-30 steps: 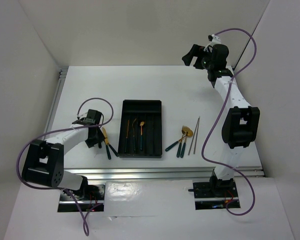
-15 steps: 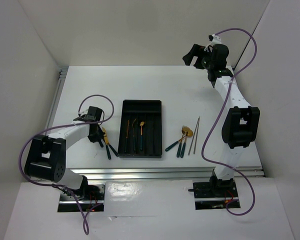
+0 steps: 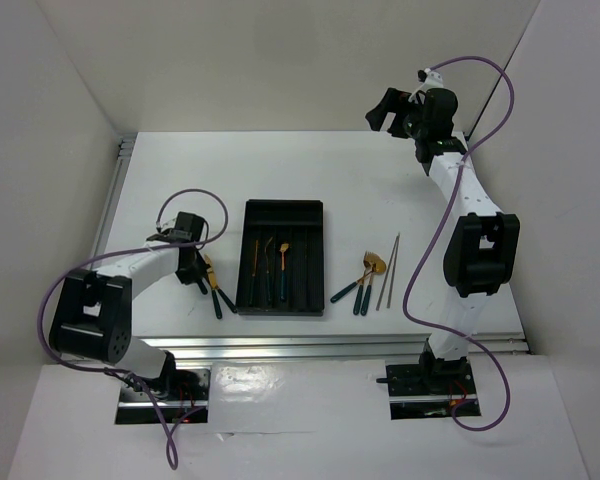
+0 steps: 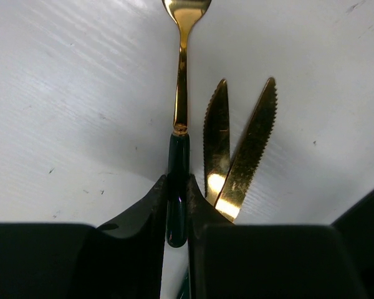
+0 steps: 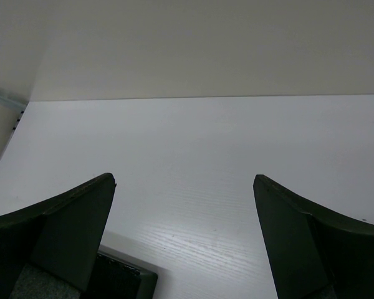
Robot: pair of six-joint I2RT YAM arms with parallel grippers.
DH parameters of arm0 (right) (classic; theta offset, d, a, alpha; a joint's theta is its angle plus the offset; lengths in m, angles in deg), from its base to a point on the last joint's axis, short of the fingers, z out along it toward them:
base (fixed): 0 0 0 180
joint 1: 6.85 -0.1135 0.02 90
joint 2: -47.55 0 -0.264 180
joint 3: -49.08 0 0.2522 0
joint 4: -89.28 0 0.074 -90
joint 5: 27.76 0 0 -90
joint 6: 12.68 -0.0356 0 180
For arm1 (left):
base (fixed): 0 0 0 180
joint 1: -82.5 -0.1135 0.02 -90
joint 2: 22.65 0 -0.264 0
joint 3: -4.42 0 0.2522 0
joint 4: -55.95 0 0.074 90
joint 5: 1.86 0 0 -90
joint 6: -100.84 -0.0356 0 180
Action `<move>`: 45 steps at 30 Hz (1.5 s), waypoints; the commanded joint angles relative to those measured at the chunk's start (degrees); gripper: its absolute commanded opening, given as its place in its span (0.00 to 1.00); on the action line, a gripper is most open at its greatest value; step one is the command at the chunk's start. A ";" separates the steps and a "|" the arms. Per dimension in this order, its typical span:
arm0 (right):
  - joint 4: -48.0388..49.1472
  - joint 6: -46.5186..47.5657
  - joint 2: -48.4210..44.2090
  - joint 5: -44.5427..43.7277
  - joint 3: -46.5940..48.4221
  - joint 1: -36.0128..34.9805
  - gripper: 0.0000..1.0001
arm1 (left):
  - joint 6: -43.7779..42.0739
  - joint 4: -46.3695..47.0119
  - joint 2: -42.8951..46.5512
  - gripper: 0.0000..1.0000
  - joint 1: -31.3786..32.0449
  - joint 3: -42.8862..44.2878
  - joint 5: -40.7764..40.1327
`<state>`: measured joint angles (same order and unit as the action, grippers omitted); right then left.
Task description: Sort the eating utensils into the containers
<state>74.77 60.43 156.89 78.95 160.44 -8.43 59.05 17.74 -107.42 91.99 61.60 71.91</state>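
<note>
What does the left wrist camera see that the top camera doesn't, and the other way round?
Only the left wrist view shows the saw teeth on the two gold knives and the left gripper pinching the dark-handled utensil. Only the top view shows the black tray with three utensils in it, the chopsticks, and the right gripper raised at the far side. Both show the white table, the left gripper and the knives.

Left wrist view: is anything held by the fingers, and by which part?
The left fingers pinch a fork by its dark teal handle, at the end just below the gold neck. The right fingers hold nothing.
</note>
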 commanded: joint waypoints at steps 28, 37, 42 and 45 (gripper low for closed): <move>2.69 0.01 -4.93 -1.59 -1.71 0.35 1.00 | -4.45 10.82 18.42 0.00 16.25 1.84 21.87; 2.69 0.01 -4.93 -2.12 -2.24 0.35 1.00 | 2.51 13.04 8.05 0.00 25.90 6.58 13.87; 2.69 0.01 -5.45 -2.65 -2.24 0.35 1.00 | 5.14 8.19 2.95 0.00 29.44 11.42 7.45; 2.69 0.01 -5.45 -2.65 -2.24 0.35 1.00 | 5.67 6.09 1.63 0.00 29.44 12.04 6.30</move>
<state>75.01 60.41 155.03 77.03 158.76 -8.43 62.41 26.61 -104.91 121.65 71.85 82.56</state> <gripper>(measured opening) 0.999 0.197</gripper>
